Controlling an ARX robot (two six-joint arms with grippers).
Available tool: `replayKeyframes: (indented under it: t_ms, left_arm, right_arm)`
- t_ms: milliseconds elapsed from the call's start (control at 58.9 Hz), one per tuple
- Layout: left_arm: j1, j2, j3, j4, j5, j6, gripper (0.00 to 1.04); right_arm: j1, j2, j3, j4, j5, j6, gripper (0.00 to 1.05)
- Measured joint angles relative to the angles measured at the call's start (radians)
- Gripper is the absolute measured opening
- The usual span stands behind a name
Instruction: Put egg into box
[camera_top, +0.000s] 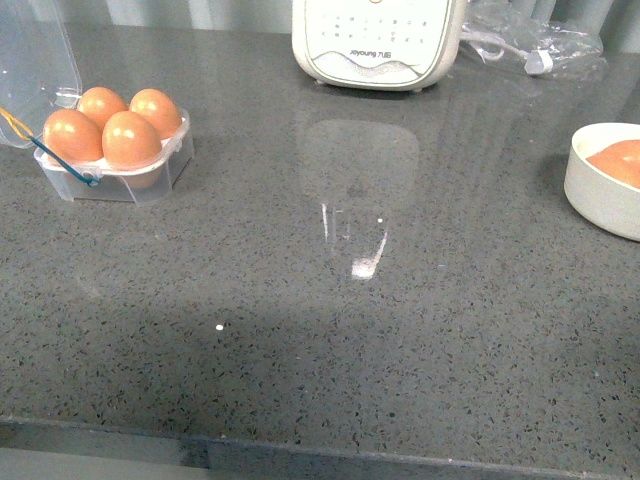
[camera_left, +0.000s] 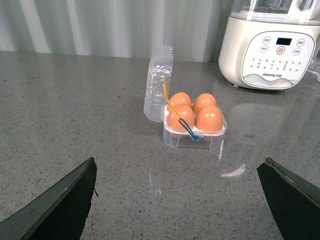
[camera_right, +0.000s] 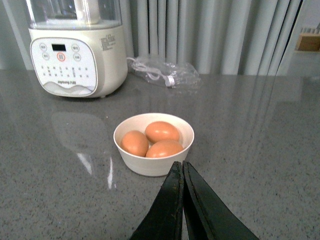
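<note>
The box (camera_top: 120, 185) is a clear plastic carton at the far left of the counter, its hinged lid (camera_top: 35, 60) standing open. Several orange-brown eggs (camera_top: 130, 138) fill its slots. In the left wrist view the box (camera_left: 195, 137) sits well ahead of my left gripper (camera_left: 178, 161), which is open and empty. Three more brown eggs (camera_right: 161, 131) lie in a white bowl (camera_right: 150, 167) just beyond my right gripper (camera_right: 181, 164), which is shut on nothing. Neither gripper shows in the front view.
A white Joyoung appliance (camera_top: 375, 40) stands at the back centre, with a clear bag of cable (camera_top: 530, 45) to its right. The bowl (camera_top: 590, 195) sits at the right edge of the front view. The counter's front edge (camera_top: 300, 440) runs along the bottom.
</note>
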Motion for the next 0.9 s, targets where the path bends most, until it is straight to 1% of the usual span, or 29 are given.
replayKeyframes:
  t_ms: [51, 102, 357, 391, 442, 475, 526, 560, 611, 628, 815, 883, 900]
  left_arm:
    - [0.000, 0.000, 0.000, 0.000, 0.000, 0.000, 0.98]
    - [0.000, 0.000, 0.000, 0.000, 0.000, 0.000, 0.98]
    - [0.000, 0.000, 0.000, 0.000, 0.000, 0.000, 0.98]
    - [0.000, 0.000, 0.000, 0.000, 0.000, 0.000, 0.98]
    - [0.000, 0.000, 0.000, 0.000, 0.000, 0.000, 0.98]
    - [0.000, 0.000, 0.000, 0.000, 0.000, 0.000, 0.98]
    - [0.000, 0.000, 0.000, 0.000, 0.000, 0.000, 0.98]
    - [0.000, 0.000, 0.000, 0.000, 0.000, 0.000, 0.98]
    - [0.000, 0.000, 0.000, 0.000, 0.000, 0.000, 0.98]
    - [0.000, 0.000, 0.000, 0.000, 0.000, 0.000, 0.98]
    - [0.000, 0.000, 0.000, 0.000, 0.000, 0.000, 0.98]
    - [0.000, 0.000, 0.000, 0.000, 0.000, 0.000, 0.98]
    - [0.000, 0.000, 0.000, 0.000, 0.000, 0.000, 0.98]
  right_arm:
    - [0.000, -0.067, 0.000, -0.098, 0.000, 0.000, 0.03]
    - [0.000, -0.116, 0.000, -0.144, 0.000, 0.000, 0.03]
    - [-0.001, -0.145, 0.000, -0.150, 0.000, 0.000, 0.03]
    - [-0.001, -0.145, 0.000, -0.150, 0.000, 0.000, 0.05]
    - [-0.001, -0.145, 0.000, -0.150, 0.000, 0.000, 0.15]
    - [-0.001, -0.145, 0.000, -0.150, 0.000, 0.000, 0.24]
    - [-0.001, -0.145, 0.000, -0.150, 0.000, 0.000, 0.31]
    - [-0.001, -0.145, 0.000, -0.150, 0.000, 0.000, 0.38]
    - [-0.001, -0.145, 0.000, -0.150, 0.000, 0.000, 0.46]
    - [-0.001, -0.145, 0.000, -0.150, 0.000, 0.000, 0.49]
    - [-0.001, -0.145, 0.000, -0.150, 0.000, 0.000, 0.78]
    - [-0.001, -0.145, 0.000, -0.150, 0.000, 0.000, 0.92]
    - [-0.001, -0.145, 0.000, -0.150, 0.000, 0.000, 0.94]
